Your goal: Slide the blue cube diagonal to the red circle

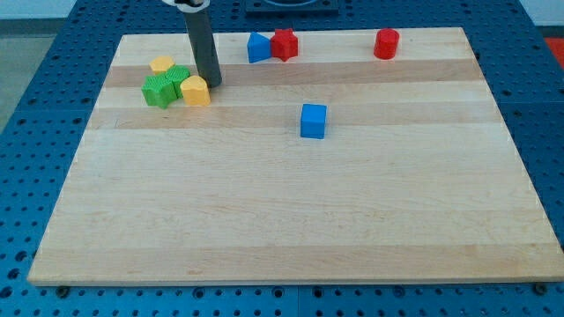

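The blue cube [313,121] sits near the board's middle, slightly toward the view's top. The red circle, a short cylinder [386,43], stands at the view's top right, up and to the right of the cube. My tip [212,84] rests at the view's upper left, just right of a yellow block [195,90] and far left of the blue cube.
A cluster at the upper left holds a green block [159,90], another green block [179,77] and a second yellow block [161,65]. A blue block [257,47] and a red star-like block [284,44] touch at the top centre. The wooden board [291,220] lies on a blue perforated table.
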`<state>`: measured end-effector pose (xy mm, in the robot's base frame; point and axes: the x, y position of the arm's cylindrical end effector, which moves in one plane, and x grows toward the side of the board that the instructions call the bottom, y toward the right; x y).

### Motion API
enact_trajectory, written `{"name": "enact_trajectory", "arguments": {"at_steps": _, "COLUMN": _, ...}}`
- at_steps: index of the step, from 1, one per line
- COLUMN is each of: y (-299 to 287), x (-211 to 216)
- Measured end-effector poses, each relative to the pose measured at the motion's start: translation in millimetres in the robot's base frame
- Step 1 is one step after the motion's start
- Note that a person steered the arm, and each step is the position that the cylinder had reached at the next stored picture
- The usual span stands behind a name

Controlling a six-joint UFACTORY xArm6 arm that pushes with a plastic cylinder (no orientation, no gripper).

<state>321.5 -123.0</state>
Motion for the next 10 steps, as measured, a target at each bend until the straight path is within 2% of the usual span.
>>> {"name": "enact_trajectory", "arguments": {"at_steps": 2, "y": 43, "x": 84}}
{"name": "enact_trajectory", "arguments": {"at_steps": 3, "y": 69, "x": 139}}
{"name": "enact_trajectory", "arguments": {"at_steps": 4, "y": 132, "x": 155}}
{"name": "enact_trajectory", "arguments": {"at_steps": 6, "y": 191, "x": 82}}
{"name": "enact_trajectory", "arguments": {"at_steps": 7, "y": 188, "x": 68}}
{"name": "enact_trajectory", "arguments": {"at_steps": 8, "y": 177, "x": 110}}
{"name": "enact_trajectory", "arguments": {"at_steps": 9, "y": 169, "x": 107}}
{"name": "enact_trajectory", "arguments": {"at_steps": 10, "y": 162, "x": 70}}
